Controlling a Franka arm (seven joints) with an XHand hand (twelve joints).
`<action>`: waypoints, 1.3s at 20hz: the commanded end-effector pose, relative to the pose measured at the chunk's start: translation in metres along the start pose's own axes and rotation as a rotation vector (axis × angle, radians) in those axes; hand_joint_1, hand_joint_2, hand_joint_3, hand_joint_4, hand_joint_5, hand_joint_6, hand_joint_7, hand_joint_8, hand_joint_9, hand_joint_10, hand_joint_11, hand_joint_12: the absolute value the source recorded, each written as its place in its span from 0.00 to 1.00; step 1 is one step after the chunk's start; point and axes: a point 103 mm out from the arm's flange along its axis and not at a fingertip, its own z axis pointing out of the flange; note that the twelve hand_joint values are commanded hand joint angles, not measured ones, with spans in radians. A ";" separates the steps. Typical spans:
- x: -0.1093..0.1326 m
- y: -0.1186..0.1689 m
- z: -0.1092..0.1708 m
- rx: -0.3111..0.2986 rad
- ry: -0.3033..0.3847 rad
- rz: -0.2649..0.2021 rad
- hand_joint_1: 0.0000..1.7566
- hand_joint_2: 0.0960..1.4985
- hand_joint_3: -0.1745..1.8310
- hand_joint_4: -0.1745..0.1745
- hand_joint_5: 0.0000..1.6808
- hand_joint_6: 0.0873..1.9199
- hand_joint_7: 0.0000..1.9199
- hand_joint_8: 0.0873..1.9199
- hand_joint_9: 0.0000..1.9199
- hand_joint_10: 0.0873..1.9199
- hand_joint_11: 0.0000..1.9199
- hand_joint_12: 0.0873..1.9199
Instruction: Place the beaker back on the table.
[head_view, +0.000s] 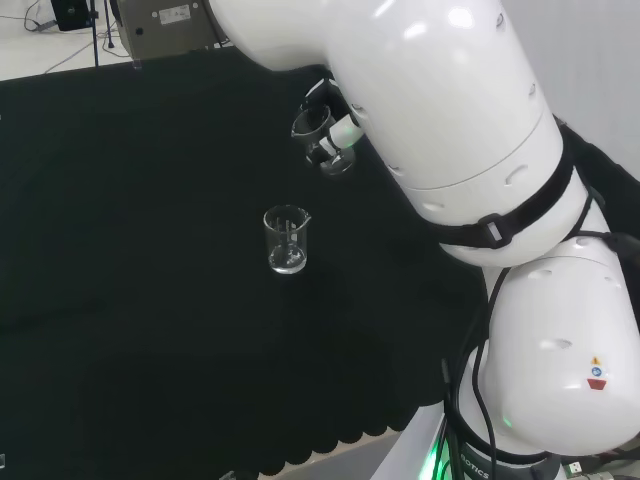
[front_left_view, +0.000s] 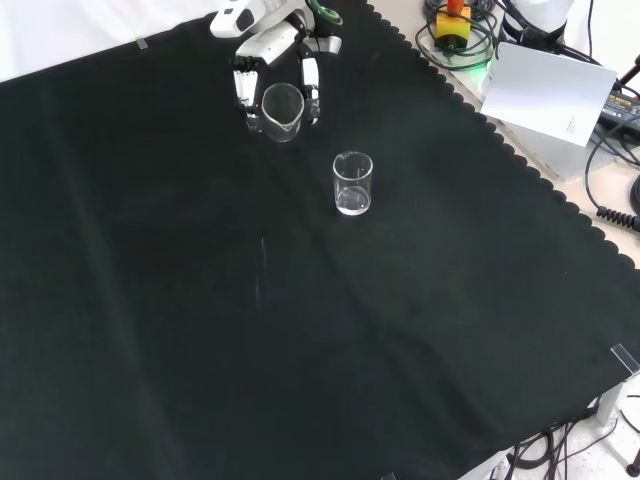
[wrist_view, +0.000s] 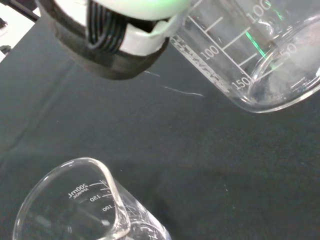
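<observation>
The hand (front_left_view: 270, 45) reaches in at the top of the front view, its fingers (front_left_view: 311, 85) curled round a clear glass beaker (front_left_view: 282, 110) that it holds tilted. In the head view the same held beaker (head_view: 313, 124) and hand (head_view: 341, 131) peek out at the left of the arm's big white link. The wrist view shows the held beaker (wrist_view: 260, 60) close up, graduated and tipped, beside a black and white finger (wrist_view: 120, 47). A second clear beaker (front_left_view: 352, 183) stands upright on the black cloth (front_left_view: 200, 330), apart from the hand; it also shows in the head view as the standing beaker (head_view: 286, 240) and in the wrist view (wrist_view: 85, 205).
The cloth's scalloped edge (front_left_view: 520, 165) runs down the right of the front view, with a white box (front_left_view: 550, 95), cables and a yellow and red button (front_left_view: 453, 22) beyond it. A grey device (head_view: 165, 25) sits past the cloth's far edge in the head view.
</observation>
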 end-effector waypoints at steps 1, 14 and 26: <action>-0.003 0.012 0.010 -0.023 0.040 -0.011 0.87 0.65 0.00 0.00 0.76 0.21 0.70 0.26 0.84 0.00 0.61 0.32; -0.020 0.045 0.035 -0.067 0.113 0.007 0.87 0.65 0.00 0.00 0.75 0.23 0.69 0.27 0.84 0.00 0.60 0.34; -0.048 0.085 0.079 -0.051 0.156 0.031 0.87 0.65 0.00 0.00 0.74 0.25 0.68 0.27 0.84 0.00 0.60 0.35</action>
